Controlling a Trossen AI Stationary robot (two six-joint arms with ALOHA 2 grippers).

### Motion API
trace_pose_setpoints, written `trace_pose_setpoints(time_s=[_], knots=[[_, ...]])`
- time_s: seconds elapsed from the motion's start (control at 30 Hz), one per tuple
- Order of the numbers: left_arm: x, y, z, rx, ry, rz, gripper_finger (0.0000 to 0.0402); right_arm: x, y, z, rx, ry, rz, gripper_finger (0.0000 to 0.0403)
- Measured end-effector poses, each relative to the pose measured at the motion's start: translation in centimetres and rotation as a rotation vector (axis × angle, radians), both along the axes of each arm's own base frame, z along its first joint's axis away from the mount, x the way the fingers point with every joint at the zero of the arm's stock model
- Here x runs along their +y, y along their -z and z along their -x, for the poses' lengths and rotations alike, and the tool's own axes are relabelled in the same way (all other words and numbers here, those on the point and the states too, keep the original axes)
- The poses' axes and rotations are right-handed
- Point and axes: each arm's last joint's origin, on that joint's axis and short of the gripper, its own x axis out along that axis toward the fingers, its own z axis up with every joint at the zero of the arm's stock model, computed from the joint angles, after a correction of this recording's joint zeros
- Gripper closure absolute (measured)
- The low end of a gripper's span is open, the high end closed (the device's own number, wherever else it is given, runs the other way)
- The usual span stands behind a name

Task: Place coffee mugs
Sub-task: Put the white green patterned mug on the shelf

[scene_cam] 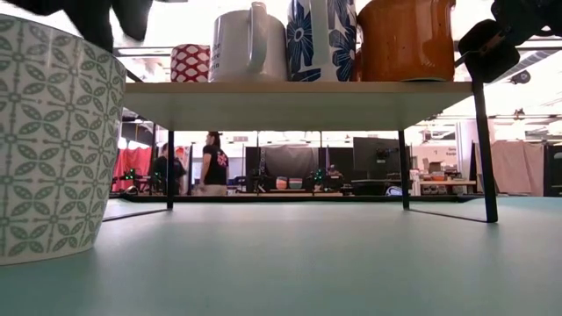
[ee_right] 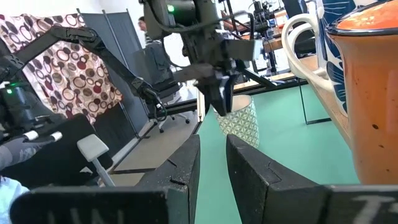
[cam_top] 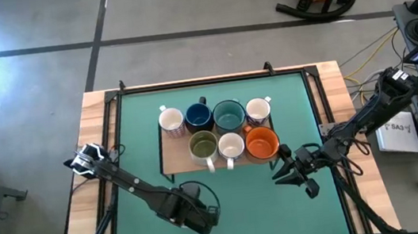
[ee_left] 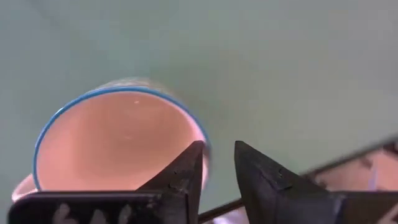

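We are seeing seven coffee mugs (cam_top: 219, 128) sitting on a low wooden shelf (cam_top: 168, 163) at the middle of the desk (cam_top: 300, 210). The patterned mug (scene_cam: 48, 140) is standing on the desk near the front left, under the left pincer (ee_left: 214, 171), whose fingers are straddling its rim, parted. The right pincer (cam_top: 289, 173) is hovering just right of the orange mug (cam_top: 261, 142), slightly parted, grasping nothing.
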Motion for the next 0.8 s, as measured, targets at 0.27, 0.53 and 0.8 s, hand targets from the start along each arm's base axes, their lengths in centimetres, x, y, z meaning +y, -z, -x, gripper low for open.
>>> trace_pose_setpoints(time_s=[0.27, 0.53, 0.8], knots=[[-1.1, -3.7, 0.4, -0.086, 0.649, -0.165, 0.027, 0.0, 0.0, 0.0, 0.0, 0.0, 0.0, 0.0335], [-3.4, -3.1, 2.6, -0.104, 1.412, -0.369, 0.025, 0.0, 0.0, 0.0, 0.0, 0.0, 0.0, 0.0335], [-3.0, -1.1, 3.9, 0.04, 1.577, -0.369, 0.025, 0.0, 0.0, 0.0, 0.0, 0.0, 0.0, 0.0335]])
